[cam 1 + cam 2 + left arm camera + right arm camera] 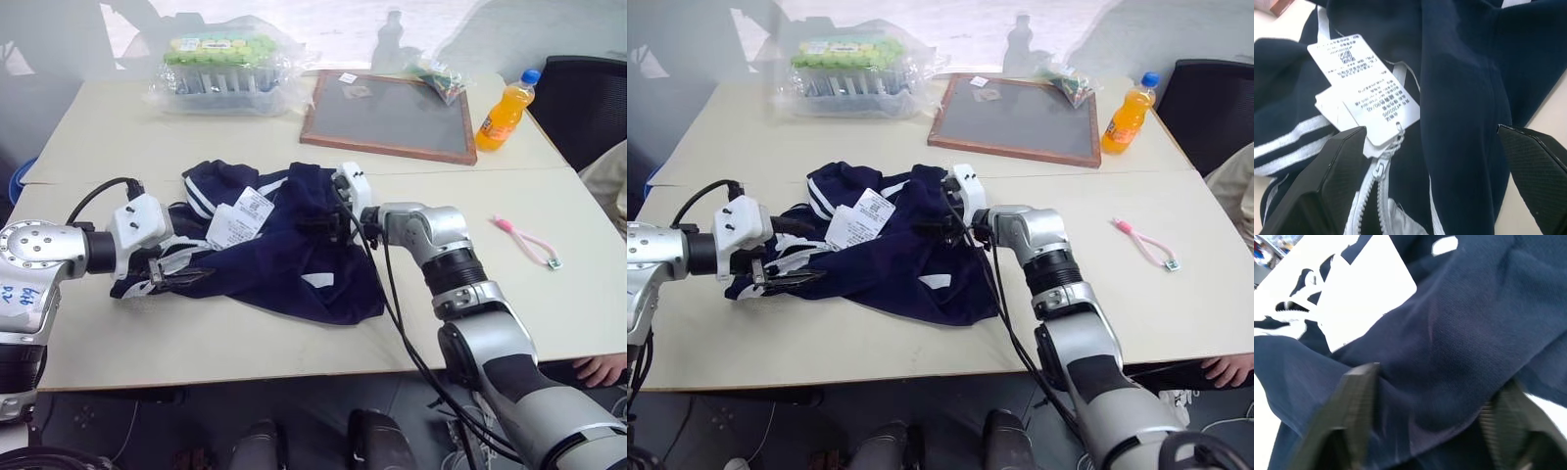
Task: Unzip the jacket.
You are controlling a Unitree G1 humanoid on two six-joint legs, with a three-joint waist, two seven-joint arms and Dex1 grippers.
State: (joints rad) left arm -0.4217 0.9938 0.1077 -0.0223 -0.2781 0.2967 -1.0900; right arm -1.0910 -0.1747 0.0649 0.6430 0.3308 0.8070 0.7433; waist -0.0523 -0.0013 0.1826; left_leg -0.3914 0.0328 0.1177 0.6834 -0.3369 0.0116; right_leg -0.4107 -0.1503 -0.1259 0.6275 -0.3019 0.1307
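The jacket (284, 245) lies crumpled in a heap near the middle of the tabletop (470, 294), navy with white stripes, its paper tags (240, 217) lying on top toward the robot's left side. What matters for the unzipping is the white zipper (1376, 196): in the left wrist view it runs straight up between the fingers of the left gripper (167, 276), its long axis roughly in line with the way that gripper points, and the pull (1397, 131) sits at the lower edge of the tags, just ahead of the fingertips. So the left arm looks the nearer one to the zipper itself. That gripper's fingers stand wide apart, one to each side of the zipper line, nothing between them clamped. It comes in low from the robot's left edge of the heap, pointing across toward the right and tipped slightly down. The right gripper (328, 223) reaches in from the other side, forearm angled across the tabletop, pointing left and a little downward into the upper right part of the heap. Its fingers straddle a thick fold of navy cloth, partly apart; whether they actually pinch it I cannot tell. I would guess the right side is meant to hold the fabric steady.
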